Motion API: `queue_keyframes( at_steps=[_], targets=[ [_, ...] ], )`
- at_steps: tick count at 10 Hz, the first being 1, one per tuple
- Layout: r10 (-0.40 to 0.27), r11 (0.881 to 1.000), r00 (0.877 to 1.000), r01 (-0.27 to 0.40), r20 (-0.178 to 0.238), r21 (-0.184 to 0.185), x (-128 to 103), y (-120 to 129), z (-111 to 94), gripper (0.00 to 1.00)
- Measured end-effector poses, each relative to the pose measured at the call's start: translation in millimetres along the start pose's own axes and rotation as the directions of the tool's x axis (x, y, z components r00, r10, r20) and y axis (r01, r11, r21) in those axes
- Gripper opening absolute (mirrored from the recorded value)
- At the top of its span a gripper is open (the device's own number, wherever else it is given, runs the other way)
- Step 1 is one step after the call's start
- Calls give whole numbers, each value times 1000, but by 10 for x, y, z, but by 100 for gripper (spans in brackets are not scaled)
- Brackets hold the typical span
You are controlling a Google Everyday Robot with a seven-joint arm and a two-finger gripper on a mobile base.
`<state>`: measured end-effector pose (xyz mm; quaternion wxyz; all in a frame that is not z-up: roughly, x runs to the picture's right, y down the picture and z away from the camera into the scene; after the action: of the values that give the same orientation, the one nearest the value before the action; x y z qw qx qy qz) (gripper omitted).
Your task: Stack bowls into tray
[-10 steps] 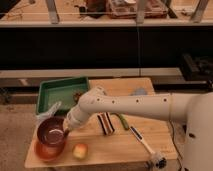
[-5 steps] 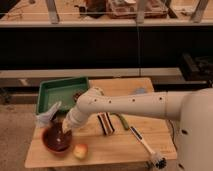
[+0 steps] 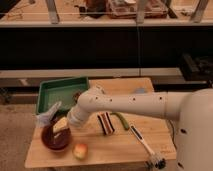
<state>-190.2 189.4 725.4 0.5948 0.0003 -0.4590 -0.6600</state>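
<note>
A dark maroon bowl (image 3: 55,141) sits at the front left of the wooden table (image 3: 125,155). A reddish rim shows around it, so it seems to rest in the orange-red bowl, which I cannot make out separately. My gripper (image 3: 55,122) hangs right over the bowl's far rim, at the end of the white arm (image 3: 125,105) reaching in from the right. The green tray (image 3: 60,95) lies just behind the bowl, at the table's back left.
A yellow-red apple (image 3: 80,151) lies right of the bowl near the front edge. A dark striped object (image 3: 105,123), a green vegetable (image 3: 121,121) and a white-handled brush (image 3: 144,144) lie mid-table. A small dark item sits at the tray's right side.
The bowl sits slightly further right than one second ago, and its wide orange rim now shows far less. The gripper stays over the bowl with only small shifts.
</note>
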Motion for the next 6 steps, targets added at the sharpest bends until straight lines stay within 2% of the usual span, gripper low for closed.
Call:
queue_keyframes(
  at_steps=[2,3,6],
  targets=[
    [3,1000,1000,-3,3,3,1,4,3,80],
    [13,1000,1000,-13,18,7,-7,12,29,80],
    [23,999,996,-25,87,22,-17,-105,338,80]
  ],
)
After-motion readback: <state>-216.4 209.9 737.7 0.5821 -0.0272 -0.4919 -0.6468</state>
